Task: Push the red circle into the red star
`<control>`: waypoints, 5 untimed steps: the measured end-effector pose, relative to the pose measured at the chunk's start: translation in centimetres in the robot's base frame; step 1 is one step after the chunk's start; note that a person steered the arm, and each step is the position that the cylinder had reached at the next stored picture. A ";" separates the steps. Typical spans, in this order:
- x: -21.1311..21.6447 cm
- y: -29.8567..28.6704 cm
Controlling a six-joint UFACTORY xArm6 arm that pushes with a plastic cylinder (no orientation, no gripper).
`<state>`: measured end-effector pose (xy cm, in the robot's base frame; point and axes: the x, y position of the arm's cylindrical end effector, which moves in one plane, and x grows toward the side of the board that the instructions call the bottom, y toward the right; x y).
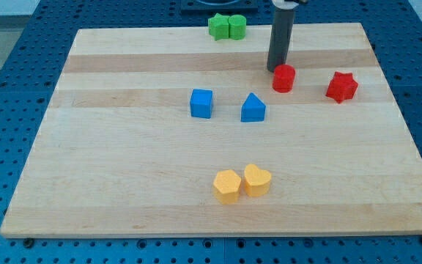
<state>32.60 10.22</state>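
The red circle (pixel 283 78) sits on the wooden board in the upper right part of the view. The red star (pixel 341 86) lies to its right, with a gap of board between them. My tip (pixel 272 70) stands just left of and slightly above the red circle, very close to its upper left edge; I cannot tell if it touches. The dark rod rises from there to the view's top.
A blue cube (pixel 201 103) and a blue triangular block (pixel 253 108) lie left of and below the red circle. Two green blocks (pixel 227 26) sit together at the board's top edge. Two yellow blocks (pixel 242 182) sit together near the bottom.
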 end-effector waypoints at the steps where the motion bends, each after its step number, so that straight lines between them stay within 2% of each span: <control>1: 1.1 -0.3; 5: 4.0 -2.9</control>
<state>36.57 7.35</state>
